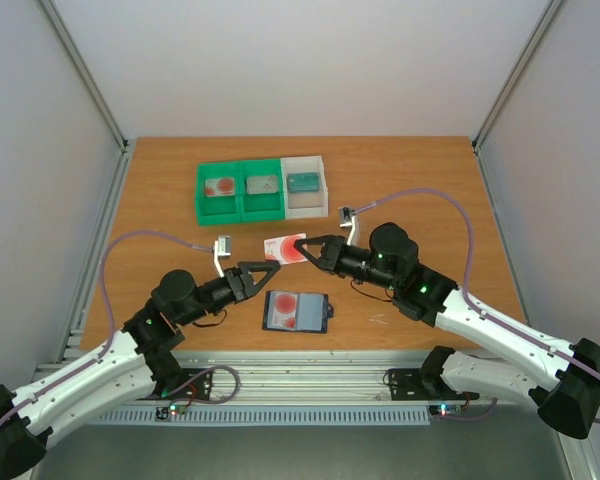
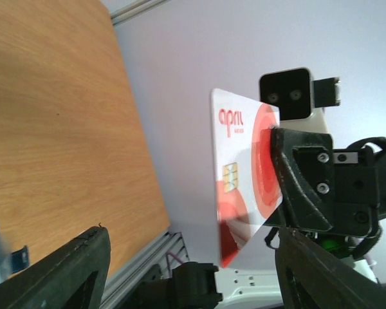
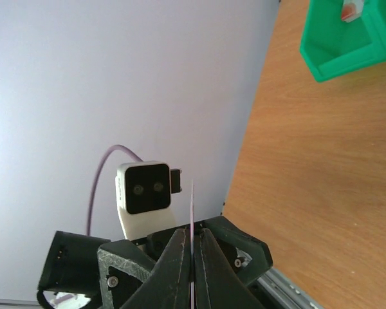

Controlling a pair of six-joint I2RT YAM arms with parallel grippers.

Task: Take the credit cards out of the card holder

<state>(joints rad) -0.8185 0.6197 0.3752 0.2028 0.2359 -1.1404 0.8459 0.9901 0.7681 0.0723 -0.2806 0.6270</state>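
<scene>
Right gripper (image 1: 303, 243) was clenched on 1 credit card (image 1: 283, 249), pinching it by an edge and holding it in the air between the 2 arms, face toward the left wrist cam. Left gripper (image 1: 276, 268) was released, jaws wide, just beside the card and not touching it. Card holder (image 1: 296, 311) lay flat on the table (image 1: 420, 170) below them, near the front edge, red blotches showing in its pockets. Green-and-white tray (image 1: 263, 188) sat well behind.
</scene>
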